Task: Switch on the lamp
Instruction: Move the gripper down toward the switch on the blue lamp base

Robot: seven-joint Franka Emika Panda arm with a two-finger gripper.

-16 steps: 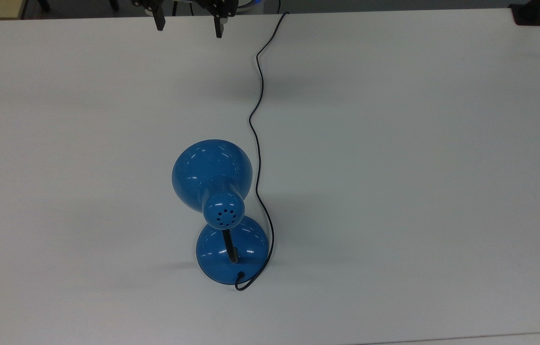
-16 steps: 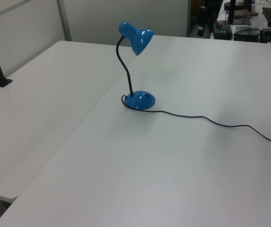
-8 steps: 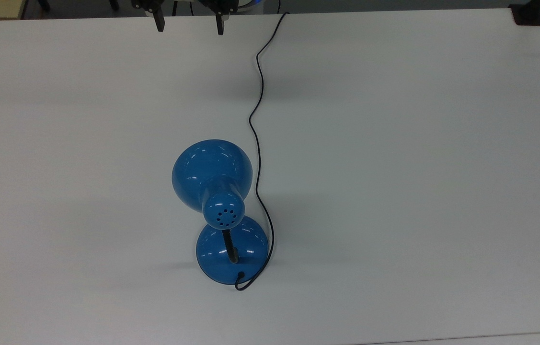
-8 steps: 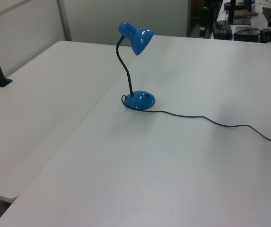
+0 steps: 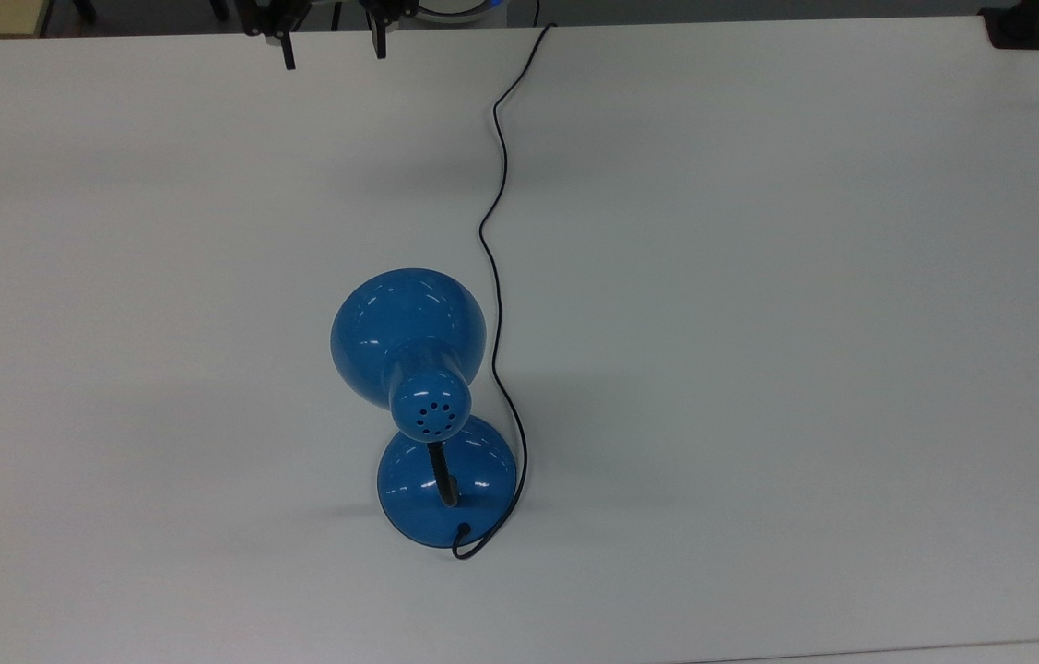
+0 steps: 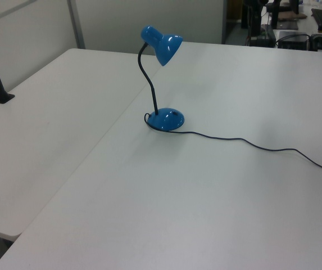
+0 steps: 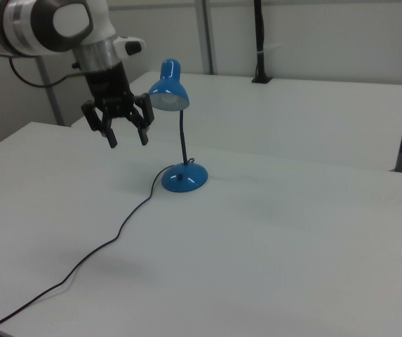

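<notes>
Sliding toward the top view's left since a second ago, the pincer [image 5: 331,46] hangs high over the far edge of the table [image 5: 759,277], fingers spread apart and holding nothing. That height looks like a travelling posture, clear of the cord [image 5: 493,184]. Well away from the pincer stands the lamp [image 5: 422,406], upright on its round base, shade tipped forward on the bent neck. In the right view, the lamp [image 7: 177,126] sits off to the pincer's [image 7: 125,137] right, base well below fingertip level.
</notes>
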